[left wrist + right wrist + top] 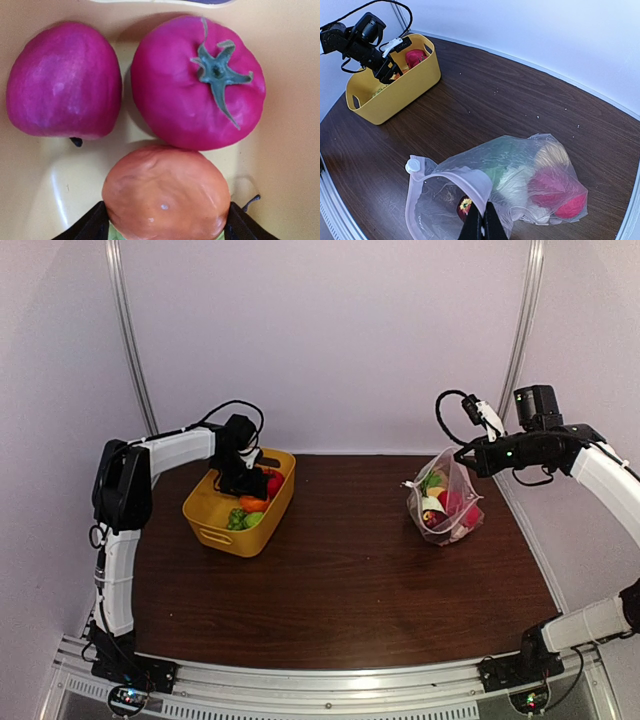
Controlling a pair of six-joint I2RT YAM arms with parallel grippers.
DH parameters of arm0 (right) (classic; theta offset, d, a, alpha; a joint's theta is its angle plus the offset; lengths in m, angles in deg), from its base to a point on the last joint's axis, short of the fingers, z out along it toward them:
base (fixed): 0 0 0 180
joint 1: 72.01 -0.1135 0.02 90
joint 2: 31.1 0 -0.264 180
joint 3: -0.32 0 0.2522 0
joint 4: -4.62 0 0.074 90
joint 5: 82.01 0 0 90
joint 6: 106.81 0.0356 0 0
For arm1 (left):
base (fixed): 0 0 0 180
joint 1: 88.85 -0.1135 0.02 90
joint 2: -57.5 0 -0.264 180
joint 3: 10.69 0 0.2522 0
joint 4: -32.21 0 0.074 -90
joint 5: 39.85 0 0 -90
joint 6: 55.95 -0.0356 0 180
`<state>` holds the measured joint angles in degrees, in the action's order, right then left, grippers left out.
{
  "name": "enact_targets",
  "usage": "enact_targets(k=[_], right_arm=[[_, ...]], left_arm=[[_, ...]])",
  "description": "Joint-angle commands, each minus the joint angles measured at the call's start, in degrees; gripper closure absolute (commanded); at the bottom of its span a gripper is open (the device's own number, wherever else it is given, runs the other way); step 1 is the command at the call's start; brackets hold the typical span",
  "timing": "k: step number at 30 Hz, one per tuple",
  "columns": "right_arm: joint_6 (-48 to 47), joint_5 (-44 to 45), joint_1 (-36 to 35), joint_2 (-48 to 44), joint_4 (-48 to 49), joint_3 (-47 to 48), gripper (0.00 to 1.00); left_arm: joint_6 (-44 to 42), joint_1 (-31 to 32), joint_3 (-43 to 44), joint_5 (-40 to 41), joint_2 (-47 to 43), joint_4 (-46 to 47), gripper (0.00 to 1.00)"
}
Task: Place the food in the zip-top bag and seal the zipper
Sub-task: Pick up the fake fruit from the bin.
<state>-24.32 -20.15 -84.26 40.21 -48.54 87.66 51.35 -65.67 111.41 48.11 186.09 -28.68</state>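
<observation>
- Left gripper (165,229) clasps the orange fruit (165,192), with the pink tomato (197,82) at 12 o'clock.
- Right gripper (482,226) pinches the zip-top bag (520,170) by its rim; the bag spreads toward 1 o'clock.

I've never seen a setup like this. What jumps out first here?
A bright yellow tub sits left of centre on the dark table, where the left pincer clasps an orange fruit beside two vivid pink fruits. On the right, the right pincer pinches the mouth edge of a clear bag already stuffed with colourful toy food.
</observation>
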Motion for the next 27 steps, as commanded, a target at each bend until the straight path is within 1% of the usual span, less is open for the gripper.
enact_targets(k=[1,5,9,16,18,22,27], right_arm=[[0.3,0.1,-0.1,-1.4,0.6,-0.2,1.00],[0.3,0.3,0.0,-1.7,0.7,-0.3,1.00],[0.3,0.3,-0.1,-1.5,0.9,-0.5,1.00],[0.2,0.4,-0.1,-1.4,0.6,-0.1,1.00],[0.2,0.6,0.0,-1.0,0.2,0.3,1.00],[0.2,0.4,0.0,-0.2,-1.2,2.5,1.00],[0.0,-0.3,-0.1,1.2,-4.0,6.1,1.00]], left_arm=[[0.2,-0.8,-0.2,0.1,0.2,1.2,0.28],[0.1,-0.8,-1.3,1.2,-3.0,1.2,0.34],[-0.2,-0.7,-2.5,1.2,-6.3,1.2,0.37],[0.5,-0.5,-4.4,1.2,-14.1,1.2,0.38],[1.1,0.0,-4.5,0.2,-16.6,1.2,0.39],[1.5,4.0,-5.9,-4.4,-22.5,5.0,0.39],[2.3,12.7,-6.6,-9.5,-27.5,12.3,0.39]])
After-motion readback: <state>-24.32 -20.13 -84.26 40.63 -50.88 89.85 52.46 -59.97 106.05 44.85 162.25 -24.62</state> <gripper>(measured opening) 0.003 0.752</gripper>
